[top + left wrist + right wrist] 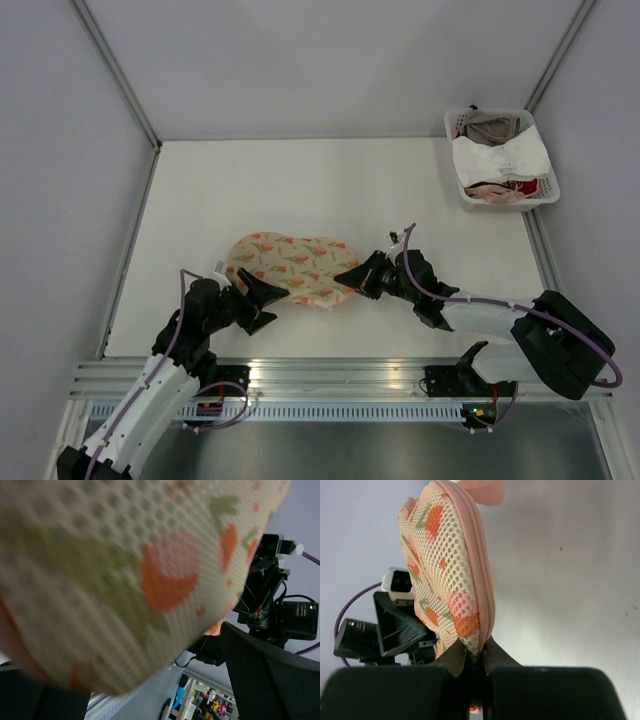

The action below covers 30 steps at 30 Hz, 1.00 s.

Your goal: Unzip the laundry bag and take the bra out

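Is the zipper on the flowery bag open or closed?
Closed, where it shows: in the right wrist view the pink zip on the laundry bag runs shut, no gap. The rest is hidden.

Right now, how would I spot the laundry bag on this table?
Start at the near edge of the white table. The laundry bag sits close to that edge, near its middle, its right end pinched by the right gripper. It is an oval cream mesh pouch with orange-red and green print and a pink zip, unlike the white slatted basket of clothes in the far right corner.
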Each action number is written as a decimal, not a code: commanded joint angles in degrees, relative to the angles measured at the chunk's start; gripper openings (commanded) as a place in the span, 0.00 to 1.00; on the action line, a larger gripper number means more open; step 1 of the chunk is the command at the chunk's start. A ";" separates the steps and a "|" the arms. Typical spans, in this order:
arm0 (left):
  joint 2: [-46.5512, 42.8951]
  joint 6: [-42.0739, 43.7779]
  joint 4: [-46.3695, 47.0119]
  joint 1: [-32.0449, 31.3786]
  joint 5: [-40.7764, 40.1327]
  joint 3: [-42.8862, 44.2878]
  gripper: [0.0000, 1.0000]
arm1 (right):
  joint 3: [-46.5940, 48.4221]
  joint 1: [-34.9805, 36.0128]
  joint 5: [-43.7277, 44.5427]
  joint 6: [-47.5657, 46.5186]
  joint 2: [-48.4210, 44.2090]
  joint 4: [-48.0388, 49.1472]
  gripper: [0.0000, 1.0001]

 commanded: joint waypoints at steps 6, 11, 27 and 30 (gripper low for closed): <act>16.60 -6.83 17.78 -10.09 -12.16 9.54 1.00 | -0.27 2.82 2.55 2.55 -6.79 0.17 0.00; 25.54 -7.27 25.06 -16.68 -18.76 15.08 1.00 | -0.53 3.44 3.08 2.29 -7.93 -0.36 0.01; 36.56 -4.72 34.14 -19.41 -22.54 16.93 0.03 | 3.24 3.52 7.72 -7.62 -17.24 -17.38 0.08; 37.44 -4.63 34.75 -19.41 -22.54 17.38 0.02 | 4.65 3.44 9.93 -12.71 -19.88 -23.29 0.51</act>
